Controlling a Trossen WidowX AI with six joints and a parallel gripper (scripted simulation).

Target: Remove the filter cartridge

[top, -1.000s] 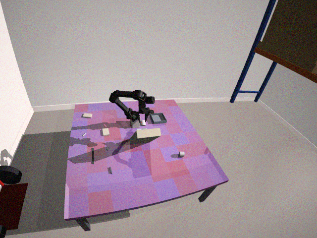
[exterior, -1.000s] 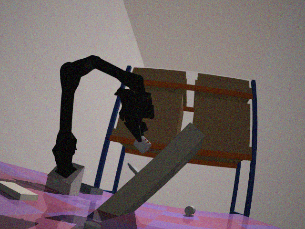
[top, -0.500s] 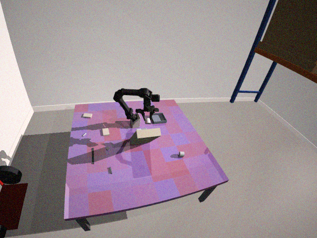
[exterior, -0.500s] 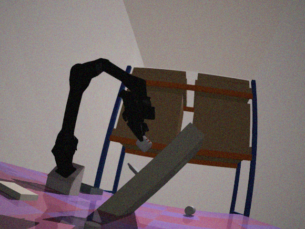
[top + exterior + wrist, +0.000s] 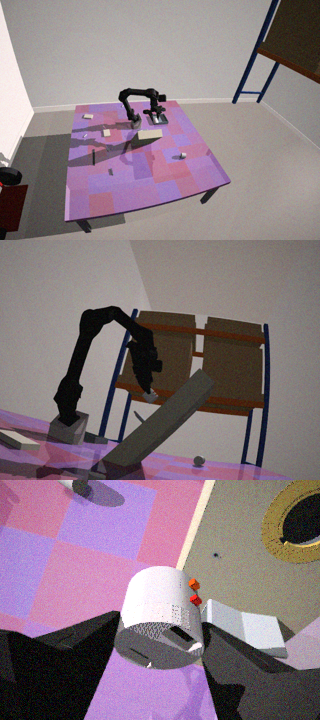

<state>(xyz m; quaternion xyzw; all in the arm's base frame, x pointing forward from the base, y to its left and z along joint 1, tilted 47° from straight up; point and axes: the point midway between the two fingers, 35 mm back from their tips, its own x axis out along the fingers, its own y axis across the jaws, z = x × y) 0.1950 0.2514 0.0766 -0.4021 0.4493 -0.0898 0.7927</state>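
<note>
Clearly, seen from above and read left to right, the black six-joint arm (image 5: 136, 92) (image 5: 81, 353) is arched high, its wrist angled steeply downward. Next, the white cylindrical filter cartridge (image 5: 155, 120) (image 5: 149, 398) (image 5: 157, 592) is pinched by the black parallel-jaw gripper (image 5: 155, 116) (image 5: 149, 392) (image 5: 160, 624), out of the panel and held aloft, its axis tilted. Rightward, the grey rectangular tray (image 5: 162, 123) is seen; probably a slight shift that way, then lowering, is needed.
</note>
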